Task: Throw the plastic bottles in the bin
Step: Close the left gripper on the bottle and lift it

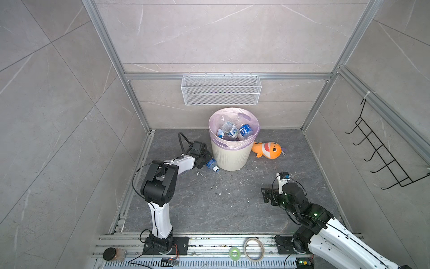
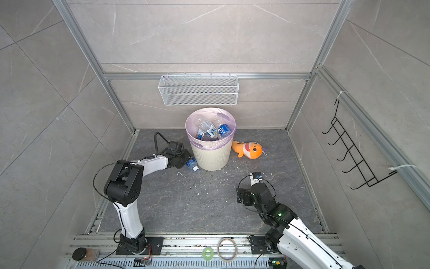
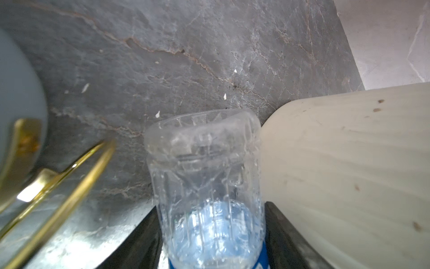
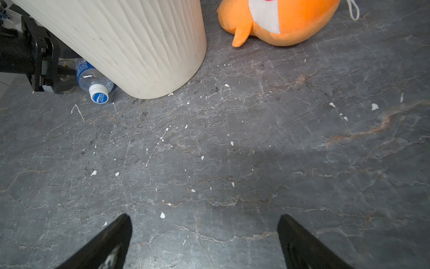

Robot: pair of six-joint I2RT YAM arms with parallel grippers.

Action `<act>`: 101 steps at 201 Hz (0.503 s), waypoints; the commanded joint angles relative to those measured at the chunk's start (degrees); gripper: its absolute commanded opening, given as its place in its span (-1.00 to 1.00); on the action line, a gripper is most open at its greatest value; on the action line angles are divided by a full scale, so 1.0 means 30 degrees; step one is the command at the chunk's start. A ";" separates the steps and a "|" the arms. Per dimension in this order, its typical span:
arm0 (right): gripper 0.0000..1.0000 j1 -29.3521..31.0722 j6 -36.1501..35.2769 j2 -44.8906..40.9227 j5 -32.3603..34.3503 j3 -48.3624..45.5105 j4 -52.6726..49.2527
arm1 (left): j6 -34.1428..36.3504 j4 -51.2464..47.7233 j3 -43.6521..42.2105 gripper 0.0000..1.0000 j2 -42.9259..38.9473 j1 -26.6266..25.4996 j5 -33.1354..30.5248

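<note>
A clear plastic bottle [image 1: 212,165] [image 2: 192,164] with a blue label and a white-and-blue cap lies on the dark floor against the foot of the bin [image 1: 230,158] [image 2: 210,158]. My left gripper [image 1: 204,160] [image 3: 210,207] is closing on this bottle [image 3: 207,174], one black finger at each side of its body. The bin [image 3: 349,163] is cream, ribbed and lined with a pale pink bag, and several bottles [image 1: 233,131] [image 2: 211,131] lie inside it. My right gripper [image 4: 204,221] [image 1: 266,195] hovers open over bare floor, well short of the bin [image 4: 128,35] and the bottle [image 4: 93,81].
An orange plush shark [image 1: 267,150] [image 4: 279,21] lies right of the bin. A pale-blue round object with a gold wire stand [image 3: 21,93] sits close beside my left gripper. A white wire basket [image 1: 221,89] hangs on the back wall, a black hook rack [image 1: 384,151] on the right wall.
</note>
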 commanded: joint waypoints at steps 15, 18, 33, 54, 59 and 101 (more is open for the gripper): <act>0.99 0.0096 0.0324 0.0093 0.0377 -0.0007 0.0277 | 0.1035 0.0260 0.0106 0.14 -0.0289 0.0087 0.0852; 0.99 0.0096 0.0323 0.0115 0.0380 -0.0012 0.0280 | 0.1141 0.0251 0.0044 0.13 -0.0373 0.0071 0.0912; 0.98 0.0104 0.0340 0.0171 0.0352 -0.0008 0.0316 | 0.1603 0.0482 -0.0457 0.13 -0.1003 0.0090 0.1179; 0.99 0.0096 0.0326 0.0163 0.0344 -0.0014 0.0312 | 0.2448 0.1022 -0.1536 0.13 -0.2268 0.0017 0.1560; 0.98 0.0098 0.0326 0.0160 0.0325 -0.0015 0.0309 | 0.2743 0.0970 -0.1697 0.13 -0.2560 -0.0012 0.1569; 0.99 0.0096 0.0338 0.0236 0.0318 -0.0016 0.0360 | 0.5046 0.0229 -0.3681 0.13 -0.5782 -0.0555 0.1498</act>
